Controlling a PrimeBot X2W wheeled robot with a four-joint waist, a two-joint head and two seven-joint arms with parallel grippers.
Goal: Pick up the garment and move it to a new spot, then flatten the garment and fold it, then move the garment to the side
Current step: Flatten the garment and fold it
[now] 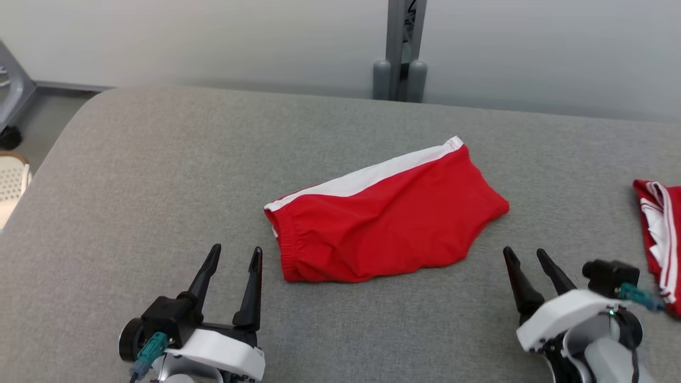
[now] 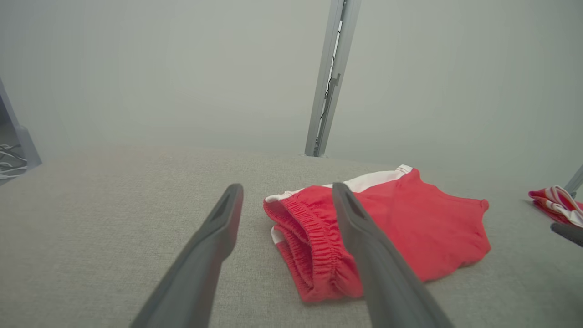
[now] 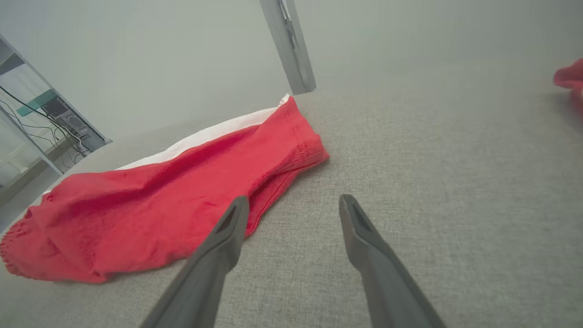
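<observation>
Grey cloth covers the table (image 1: 159, 186). From the head view we see the red garment (image 1: 383, 223) mid-table, seemingly folded in half, between our left gripper (image 1: 237, 249) and right gripper (image 1: 524, 251), both spread wide and empty. Left wrist view: its waistband (image 2: 314, 246) lies just beyond our fingers. Right wrist view: the leg hem (image 3: 291, 155) lies just ahead. We judge that folding it further comes next, which needs our right gripper alone to go to the leg end.
</observation>
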